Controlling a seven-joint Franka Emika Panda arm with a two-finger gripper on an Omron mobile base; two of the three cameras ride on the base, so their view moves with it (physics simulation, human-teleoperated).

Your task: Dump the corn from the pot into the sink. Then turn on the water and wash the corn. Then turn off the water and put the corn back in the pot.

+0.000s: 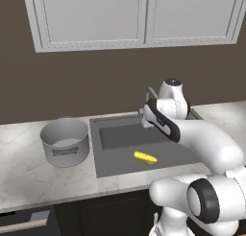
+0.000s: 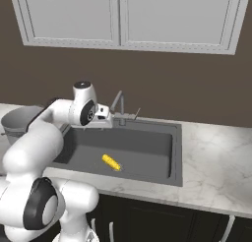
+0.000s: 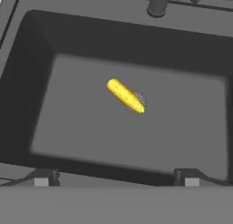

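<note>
The yellow corn (image 1: 145,157) (image 2: 111,162) lies on the floor of the dark grey sink (image 1: 115,136) (image 2: 147,147). In the hand view the corn (image 3: 125,96) rests slanted across the round drain. The grey pot (image 1: 66,143) stands upright on the marble counter left of the sink, and its inside looks empty; the arm partly hides it in the right base view (image 2: 17,119). My gripper (image 3: 116,178) hangs open high above the basin, looking down at the corn, with nothing between its fingertips (image 3: 42,177).
The faucet (image 1: 151,92) (image 2: 119,105) stands at the sink's back edge, close beside my hand, with no water visible. Marble counter (image 2: 216,157) stretches right of the sink. White wall cabinets (image 1: 139,14) hang overhead.
</note>
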